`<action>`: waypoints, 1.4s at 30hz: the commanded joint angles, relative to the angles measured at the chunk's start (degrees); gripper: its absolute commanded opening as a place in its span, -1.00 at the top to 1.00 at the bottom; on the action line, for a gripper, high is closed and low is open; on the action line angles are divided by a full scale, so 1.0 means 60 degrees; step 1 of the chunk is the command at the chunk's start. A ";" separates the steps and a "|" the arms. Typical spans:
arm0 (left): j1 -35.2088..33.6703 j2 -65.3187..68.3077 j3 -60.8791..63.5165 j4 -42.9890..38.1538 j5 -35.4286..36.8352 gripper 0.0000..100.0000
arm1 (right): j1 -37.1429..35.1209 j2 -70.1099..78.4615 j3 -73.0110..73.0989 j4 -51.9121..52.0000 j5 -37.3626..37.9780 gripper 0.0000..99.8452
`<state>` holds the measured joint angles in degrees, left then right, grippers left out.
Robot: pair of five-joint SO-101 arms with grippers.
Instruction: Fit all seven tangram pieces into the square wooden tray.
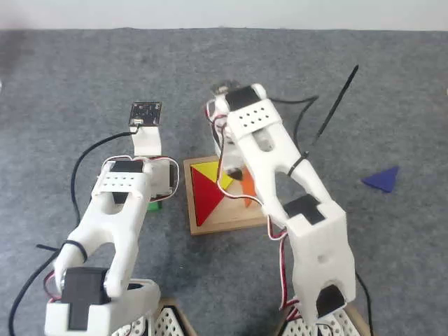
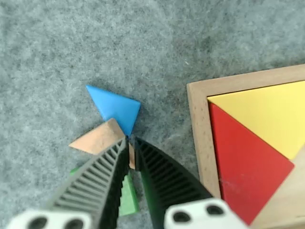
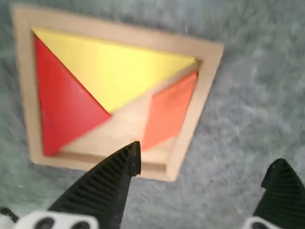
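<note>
The square wooden tray [image 1: 210, 227] lies on the grey mat between the two arms. It holds a yellow triangle [image 3: 114, 71], a red triangle [image 3: 62, 100] and an orange piece [image 3: 167, 112]. My right gripper [image 3: 205, 167] hangs open over the tray's edge beside the orange piece, holding nothing. Left of the tray [image 2: 195, 133] lie a light blue triangle [image 2: 114, 107], a tan triangle [image 2: 97, 138] and a green piece [image 2: 127, 200]. My left gripper [image 2: 131, 140] is shut, its tips over the tan triangle's edge. A dark blue triangle [image 1: 381, 178] lies far to the right.
Black cables [image 1: 329, 112] run over the mat behind the right arm. Open grey mat stretches to the right of the tray and along the back. Both arm bases stand at the near edge.
</note>
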<state>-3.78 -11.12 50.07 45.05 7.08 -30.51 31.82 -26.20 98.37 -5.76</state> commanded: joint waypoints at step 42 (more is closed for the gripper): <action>0.0000 -0.0029 -0.0022 -0.0117 -0.0132 0.95 | 0.2147 -0.3509 0.5187 -0.6557 0.1158 0.21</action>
<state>-3.78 -11.12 50.07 45.05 7.08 -20.22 19.60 8.00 57.85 1.80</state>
